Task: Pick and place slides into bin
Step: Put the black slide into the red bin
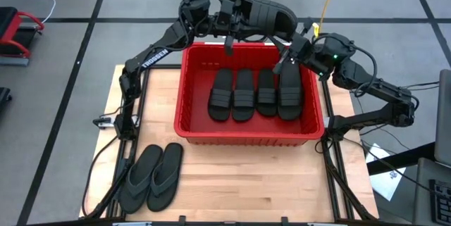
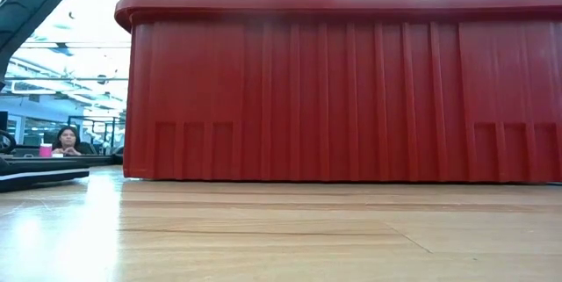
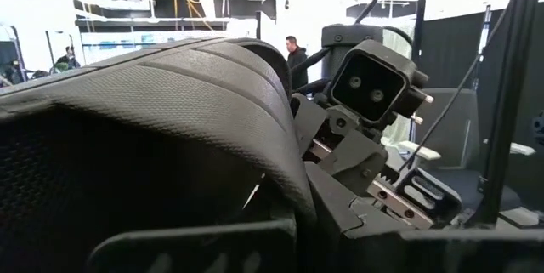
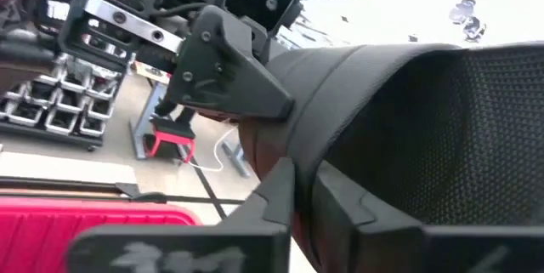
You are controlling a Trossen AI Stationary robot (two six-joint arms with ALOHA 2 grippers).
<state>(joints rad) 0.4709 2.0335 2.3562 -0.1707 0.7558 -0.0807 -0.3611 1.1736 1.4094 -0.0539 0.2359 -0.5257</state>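
Overhead view: a big red bin (image 1: pixel 249 129) sits on a light wood table (image 1: pixel 246 184), w/ ribbed walls and a thick rim. Inside the bin lie four black slides (image 1: pixel 255 93) w/ wide ribbed strap bands, side by side, touching, toes toward the bin's front wall.

Above the bin's far rim, both arms meet on one more black slide (image 1: pixel 262 13), held in the air, roughly crosswise to the bin. The left tool (image 1: pixel 227 16) is shut on that raised slide at its end nearer the bin's left wall. The right tool (image 1: pixel 304 34) is at the slide's other end, above the bin's far right corner; in the right wrist view its dark fingers (image 4: pixel 280 196) are closed on the slide's edge, so it grips too. In the left wrist view the raised slide's ribbed strap fills most of the frame, w/ the right arm's wrist camera just beyond it.

Outside the bin, near its front left corner, two greyer thong-strap slides (image 1: pixel 151 177) lie on the table, side by side and touching.

Table-level view: the bin's front wall fills the frame; a seated person (image 2: pixel 67 141) shows far off in the room, left of the bin.
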